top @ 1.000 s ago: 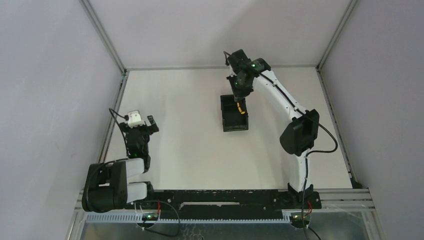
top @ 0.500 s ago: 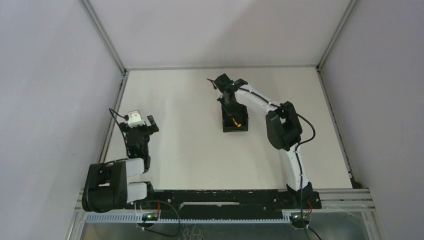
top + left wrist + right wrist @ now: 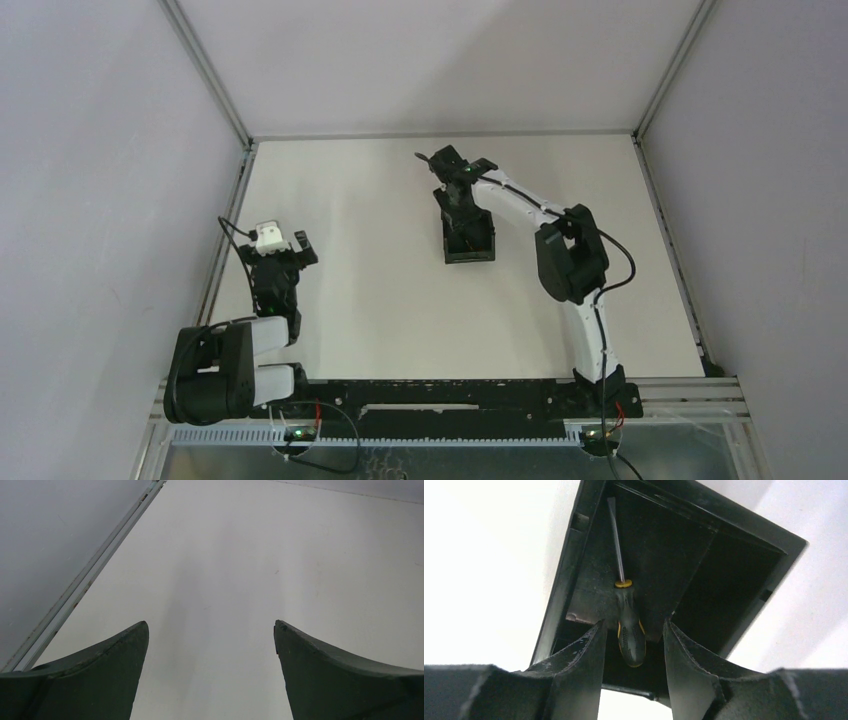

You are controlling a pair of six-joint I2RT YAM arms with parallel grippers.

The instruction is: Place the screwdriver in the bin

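The black bin (image 3: 470, 252) stands at the middle of the white table, and its inside (image 3: 565, 580) fills most of the right wrist view. The screwdriver (image 3: 630, 632) lies inside the bin. Its black and yellow handle is nearest the camera and its slim shaft (image 3: 616, 545) points toward the far corner. My right gripper (image 3: 634, 624) hangs over the bin's back end (image 3: 458, 203). It is open, and there is a gap between the handle and each finger. In the top view the gripper hides the screwdriver. My left gripper (image 3: 278, 250) rests open at the left side with nothing in it, above bare table (image 3: 211, 623).
A metal frame rail (image 3: 85, 580) runs along the table's left edge, close to the left gripper. Grey walls enclose the table at the back and on both sides. The right arm's elbow (image 3: 570, 262) stands right of the bin.
The right arm swung left and down over the bin. Its jaws went from shut on the screwdriver to open, and the screwdriver now lies in the bin. The left arm stayed still.
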